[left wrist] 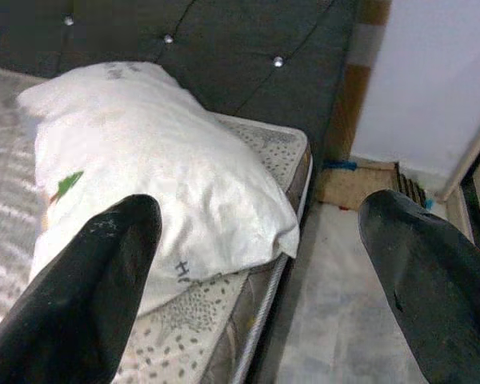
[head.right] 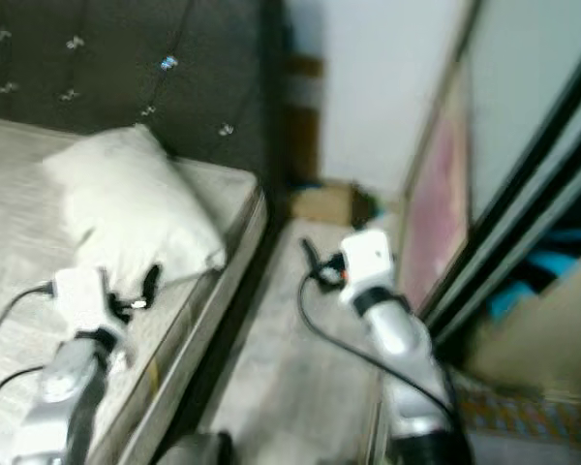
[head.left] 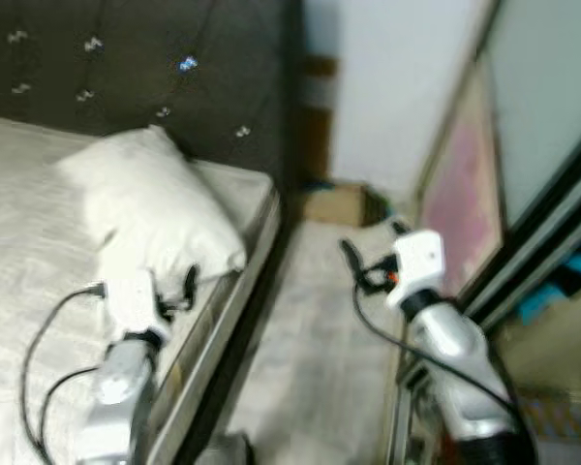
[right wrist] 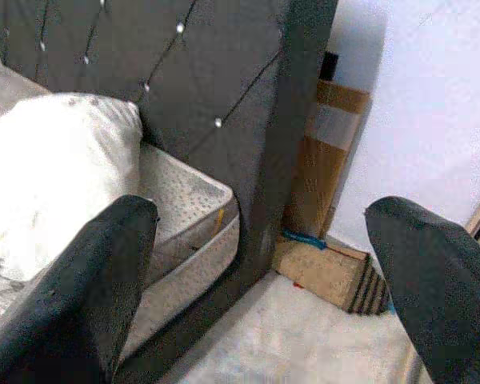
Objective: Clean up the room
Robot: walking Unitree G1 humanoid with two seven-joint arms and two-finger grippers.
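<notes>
White pillow (left wrist: 152,184) just ahead of spread left gripper (left wrist: 256,264); right gripper (right wrist: 264,280) spread, seemingly over floor.

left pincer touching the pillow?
Apart. In the left wrist view the left pincer is open, both fingers short of the pillow, mattress visible between.

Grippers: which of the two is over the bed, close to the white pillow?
The left gripper, raised above the mattress edge just short of the white pillow. The right gripper is instead over the floor beside the bed.
</notes>
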